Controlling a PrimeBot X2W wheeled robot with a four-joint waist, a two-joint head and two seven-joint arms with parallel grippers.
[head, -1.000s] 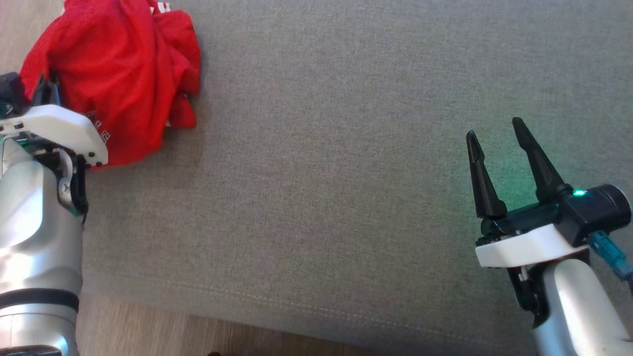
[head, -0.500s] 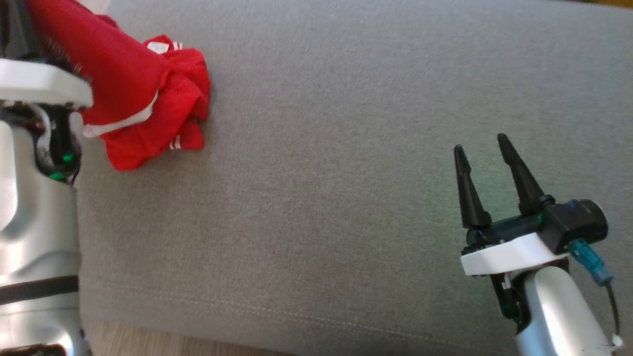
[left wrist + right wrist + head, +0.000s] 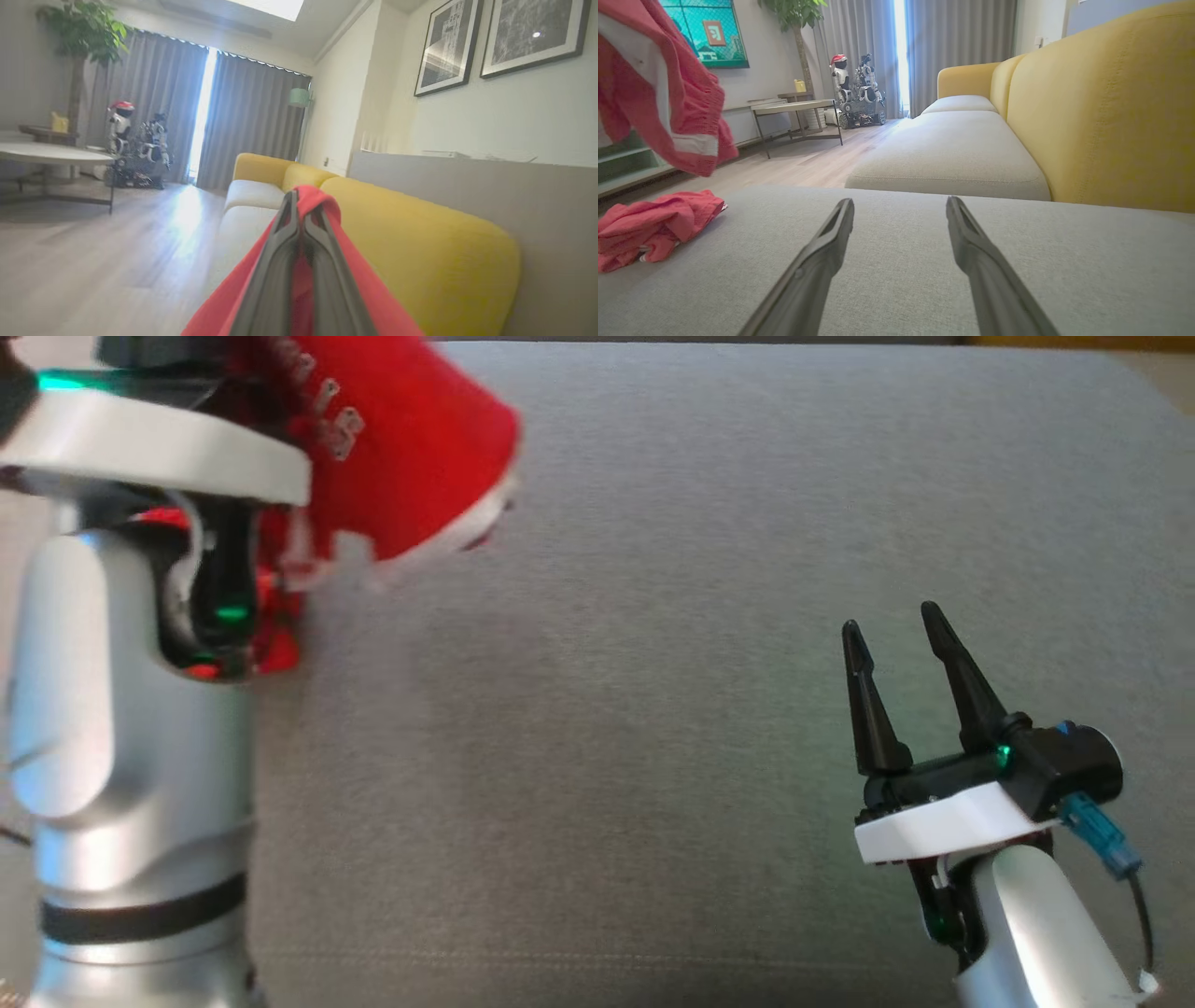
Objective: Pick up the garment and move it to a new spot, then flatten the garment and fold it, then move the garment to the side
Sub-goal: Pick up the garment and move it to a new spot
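Observation:
The red garment (image 3: 411,457), with white trim and lettering, hangs at the upper left of the head view above the grey cushion (image 3: 653,663). My left gripper (image 3: 301,200) is shut on the red garment (image 3: 369,289), whose fabric drapes over both closed fingers. In the right wrist view the garment (image 3: 668,93) dangles in the air, while another red garment (image 3: 649,226) lies bunched on the cushion. My right gripper (image 3: 892,621) rests open at the lower right with nothing between its fingers (image 3: 822,252).
A yellow sofa backrest (image 3: 1101,102) runs along the far side of the cushion. A pale seat cushion (image 3: 952,158) lies beyond. A low table (image 3: 798,107) and a small robot figure (image 3: 854,93) stand on the wood floor.
My left arm has risen and come towards the camera, lifting the garment off the cushion. The head view has shifted. The right gripper stays open and low.

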